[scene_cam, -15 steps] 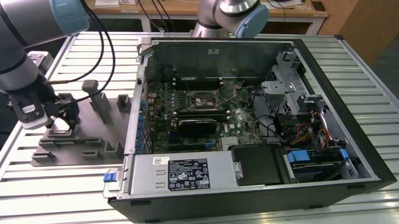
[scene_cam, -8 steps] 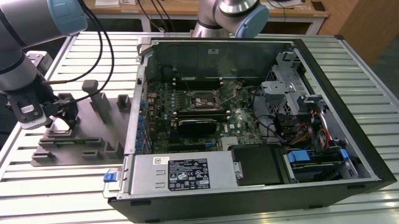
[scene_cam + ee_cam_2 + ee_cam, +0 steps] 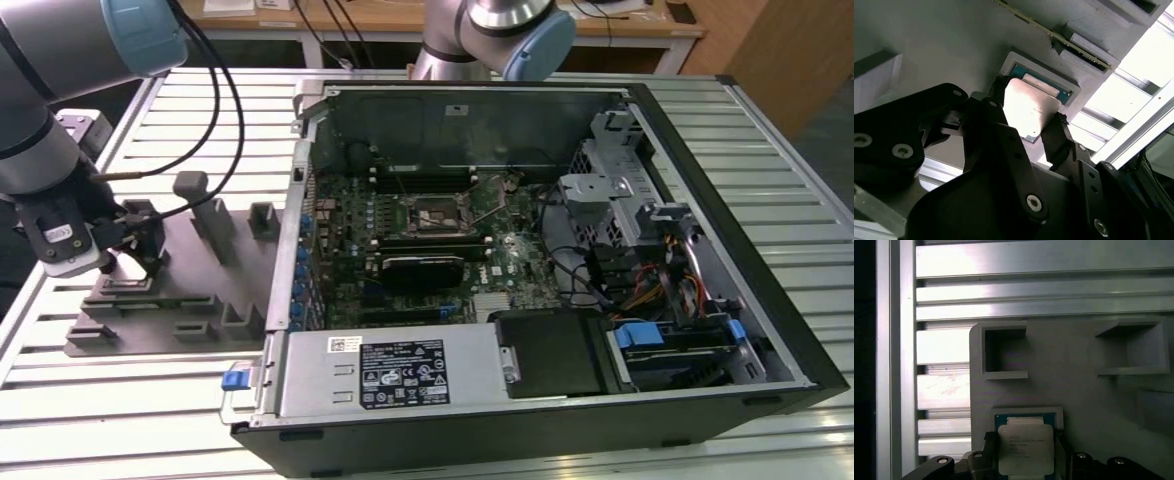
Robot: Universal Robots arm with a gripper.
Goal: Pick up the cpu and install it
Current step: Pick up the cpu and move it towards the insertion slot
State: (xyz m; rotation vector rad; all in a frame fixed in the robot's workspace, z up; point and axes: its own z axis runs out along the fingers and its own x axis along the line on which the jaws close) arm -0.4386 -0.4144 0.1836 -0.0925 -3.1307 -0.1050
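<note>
You're looking at a cpu [image 3: 1025,447] whose top is smooth silver-grey metal, bright with glare. Its holder [image 3: 1089,390] looks like matt grey plastic. The table [image 3: 1029,260] is slatted bare aluminium with a satin sheen. The gripper [image 3: 1029,107] is matt black, with shiny metal screws [image 3: 1034,202].

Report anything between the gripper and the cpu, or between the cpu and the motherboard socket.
Nothing visible separates the gripper from the cpu: it is right at the chip, which lies in the grey holder. Toward the socket, the open case's side wall rises between the holder and it in the exterior view.
</note>
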